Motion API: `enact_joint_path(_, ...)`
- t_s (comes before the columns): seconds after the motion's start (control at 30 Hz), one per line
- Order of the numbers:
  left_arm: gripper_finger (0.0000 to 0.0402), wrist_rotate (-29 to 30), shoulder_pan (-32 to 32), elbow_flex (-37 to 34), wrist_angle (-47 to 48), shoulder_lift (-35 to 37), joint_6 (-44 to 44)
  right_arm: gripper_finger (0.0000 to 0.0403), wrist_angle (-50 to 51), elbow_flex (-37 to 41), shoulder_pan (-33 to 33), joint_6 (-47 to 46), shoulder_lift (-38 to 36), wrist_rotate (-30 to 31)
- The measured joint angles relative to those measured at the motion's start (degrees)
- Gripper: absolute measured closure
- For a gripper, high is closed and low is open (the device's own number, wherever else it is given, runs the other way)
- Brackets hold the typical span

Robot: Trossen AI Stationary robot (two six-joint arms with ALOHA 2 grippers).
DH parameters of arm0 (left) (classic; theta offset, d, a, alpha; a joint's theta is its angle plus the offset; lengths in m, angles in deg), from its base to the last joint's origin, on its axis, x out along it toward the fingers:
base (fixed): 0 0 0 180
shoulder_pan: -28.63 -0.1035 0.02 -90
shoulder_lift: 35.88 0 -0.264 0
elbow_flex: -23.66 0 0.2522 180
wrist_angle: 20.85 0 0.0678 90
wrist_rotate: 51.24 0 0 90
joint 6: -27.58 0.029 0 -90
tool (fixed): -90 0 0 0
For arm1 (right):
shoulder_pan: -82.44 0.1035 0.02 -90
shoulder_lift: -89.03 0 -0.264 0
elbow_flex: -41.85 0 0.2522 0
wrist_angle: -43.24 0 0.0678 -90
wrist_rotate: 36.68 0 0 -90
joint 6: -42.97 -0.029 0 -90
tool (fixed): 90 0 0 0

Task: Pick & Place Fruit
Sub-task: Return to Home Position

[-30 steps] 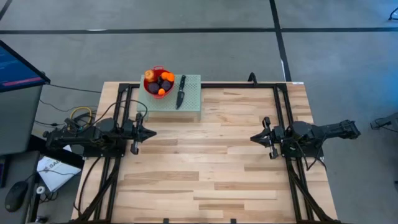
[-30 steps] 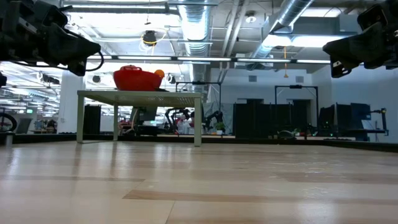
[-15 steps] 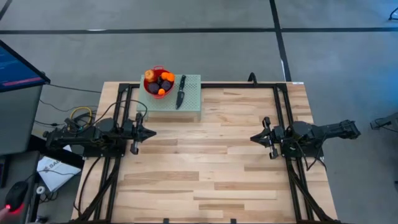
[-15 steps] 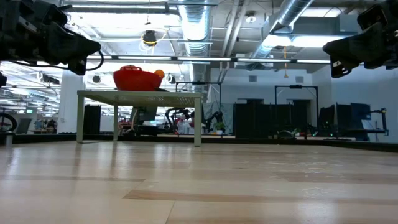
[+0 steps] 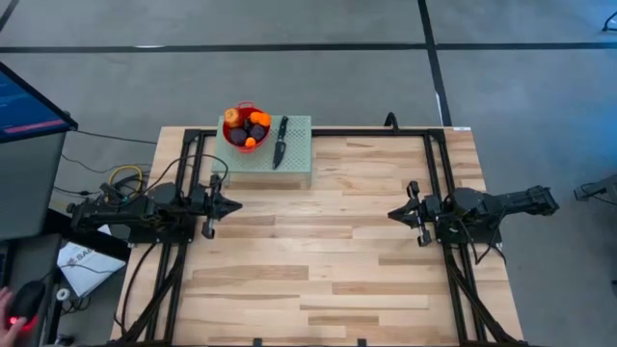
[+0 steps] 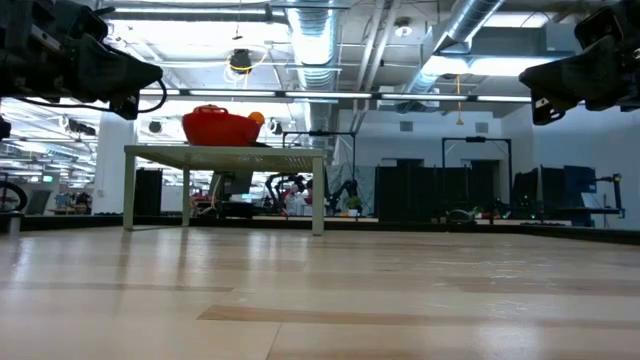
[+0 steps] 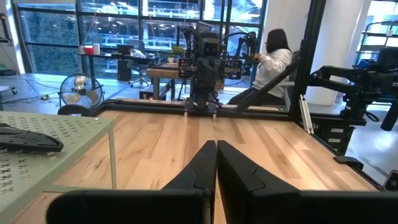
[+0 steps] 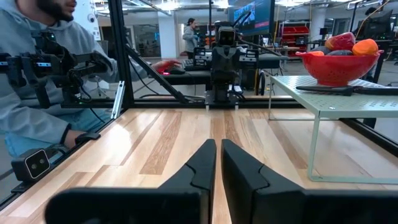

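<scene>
The fruit [image 5: 248, 128] lies in the red bowl [image 8: 339, 70] on the shelf [image 5: 297, 152], well apart from the left gripper [image 5: 235, 204] and right gripper [image 5: 392, 213], whose jaws are both pressed together.

One bowl [image 8: 339, 68] holds piled fruit [image 5: 260, 120]: at least two orange pieces and two dark. One knife [image 5: 280, 141], one shelf [image 5: 297, 159], one worktop [image 5: 328, 251], two hands: left hand [image 5: 224, 205], right hand [image 5: 397, 213].

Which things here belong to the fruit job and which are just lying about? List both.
Job:
fruit, piled in the red strainer bowl on the green shelf
left gripper and right gripper, both shut, at opposite sides of the table

Lying about:
black knife, on the shelf beside the bowl
monitor, off the table
person, seated beyond it
</scene>
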Motion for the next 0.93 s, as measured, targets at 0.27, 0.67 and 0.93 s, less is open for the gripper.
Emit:
enact_joint_path(0.27, 0.0394, -0.02, 0.0, 0.0, -0.07, 0.0, 0.0, 0.0381, 0.01, 0.0, 0.0, 0.0, 0.0, 0.0)
enact_joint_path(0.67, 0.0394, -0.04, 0.0, 0.0, -0.09, 0.0, 0.0, 0.0379, 0.01, 0.0, 0.0, 0.01, 0.0, 0.01)
enact_joint_path(0.93, 0.0394, -0.07, 0.0, 0.0, -0.07, 0.0, 0.0, 0.0381, 0.0, 0.0, 0.0, 0.01, 0.0, 0.01)
